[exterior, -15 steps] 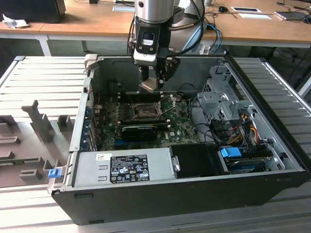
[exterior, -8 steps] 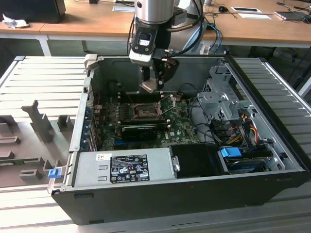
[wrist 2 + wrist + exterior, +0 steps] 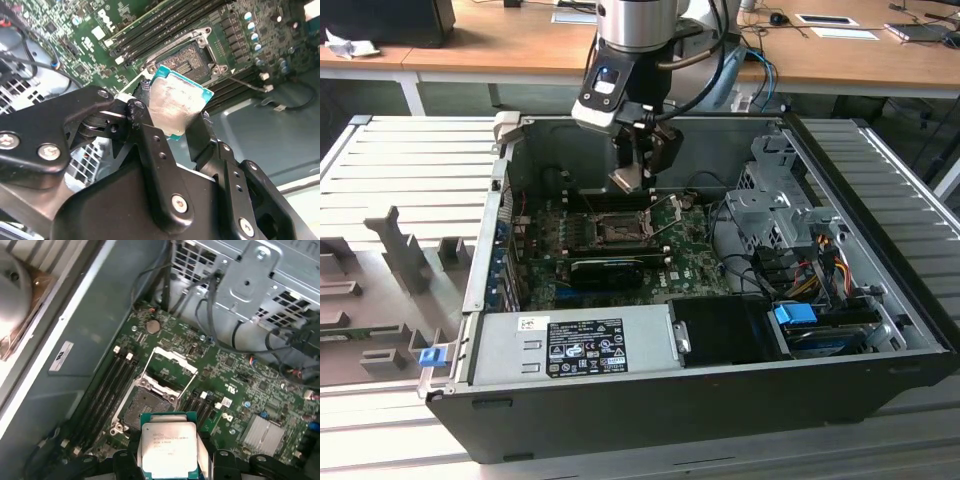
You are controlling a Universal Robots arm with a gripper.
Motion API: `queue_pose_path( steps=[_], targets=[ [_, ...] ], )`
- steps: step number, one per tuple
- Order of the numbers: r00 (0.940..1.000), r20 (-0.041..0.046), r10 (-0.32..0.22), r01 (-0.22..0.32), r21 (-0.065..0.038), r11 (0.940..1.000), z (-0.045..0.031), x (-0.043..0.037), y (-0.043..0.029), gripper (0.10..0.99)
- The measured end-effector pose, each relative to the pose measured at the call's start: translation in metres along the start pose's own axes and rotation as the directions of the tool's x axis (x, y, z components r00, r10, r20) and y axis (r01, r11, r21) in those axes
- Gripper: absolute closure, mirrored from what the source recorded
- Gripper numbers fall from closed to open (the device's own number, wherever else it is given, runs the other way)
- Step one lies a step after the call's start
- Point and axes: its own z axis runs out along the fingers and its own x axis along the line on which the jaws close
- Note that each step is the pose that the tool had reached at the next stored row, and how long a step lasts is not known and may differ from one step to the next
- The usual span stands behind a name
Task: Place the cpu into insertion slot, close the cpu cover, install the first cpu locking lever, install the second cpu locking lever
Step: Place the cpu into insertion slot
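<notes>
Over the insertion slot, gripper clamped on the cpu.
Exterior view: silvery square above the dark slot. Second wrist view: matte black fingers pinch its teal-rimmed edges. First wrist view: thin metal cpu cover stands raised.

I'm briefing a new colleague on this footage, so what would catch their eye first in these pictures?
First, the gripper shut on the cpu, its silvery top bright against the green board, held in the air clear of the bare insertion slot. Beside that slot the cpu cover stands swung open. In the exterior view the arm reaches down into the open computer case lying on a grey slatted bench.
</notes>
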Motion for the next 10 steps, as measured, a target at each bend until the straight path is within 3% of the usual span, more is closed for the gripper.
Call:
queue_pose_path(
  steps=[5,9,10],
  targets=[
    [0.9964,0.0076,0.085,-0.085,-0.002,0.9964,0.0017,0.0,-0.0001,0.557],
    [0.9878,0.0133,0.155,-0.155,-0.003,0.9878,0.0048,-0.0001,-0.0004,0.557],
    [0.9826,0.0157,0.185,-0.185,-0.004,0.9827,0.0068,-0.0001,-0.0006,0.557]
  ],
)
